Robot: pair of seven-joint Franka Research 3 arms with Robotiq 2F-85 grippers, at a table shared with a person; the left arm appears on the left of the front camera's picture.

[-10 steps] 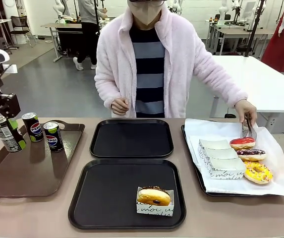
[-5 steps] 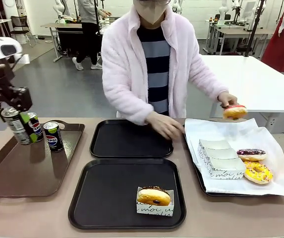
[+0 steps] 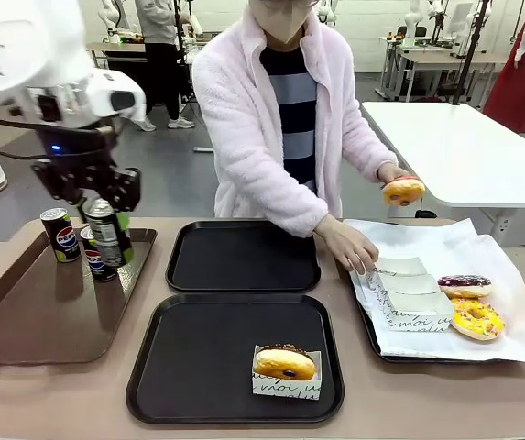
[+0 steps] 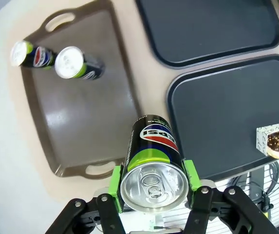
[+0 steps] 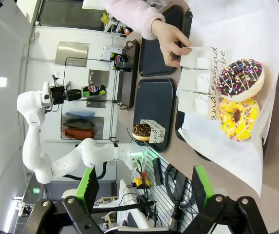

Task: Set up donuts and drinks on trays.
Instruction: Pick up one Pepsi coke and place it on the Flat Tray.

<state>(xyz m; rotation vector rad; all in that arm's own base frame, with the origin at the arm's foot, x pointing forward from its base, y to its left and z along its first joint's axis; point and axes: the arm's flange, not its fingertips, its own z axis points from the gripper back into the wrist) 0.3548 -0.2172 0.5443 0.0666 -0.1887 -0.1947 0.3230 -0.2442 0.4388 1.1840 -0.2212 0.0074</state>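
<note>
Soda can (image 3: pixel 109 240): upright, long axis vertical, silver top uppermost, held in the air near the right rim of the brown tray (image 3: pixel 24 321). Left gripper (image 4: pixel 153 181) clamped on its upper sides. Right gripper (image 5: pixel 145 184): fingers apart, empty.

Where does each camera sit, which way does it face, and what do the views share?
Front: fixed on the robot's side, facing the person across the table; left gripper holds a lifted can.
Left wrist: looks down its fingers, past that can, at the black trays.
Right wrist: rolled sideways above the white paper; right gripper open.
Shared: the boxed donut.
</note>
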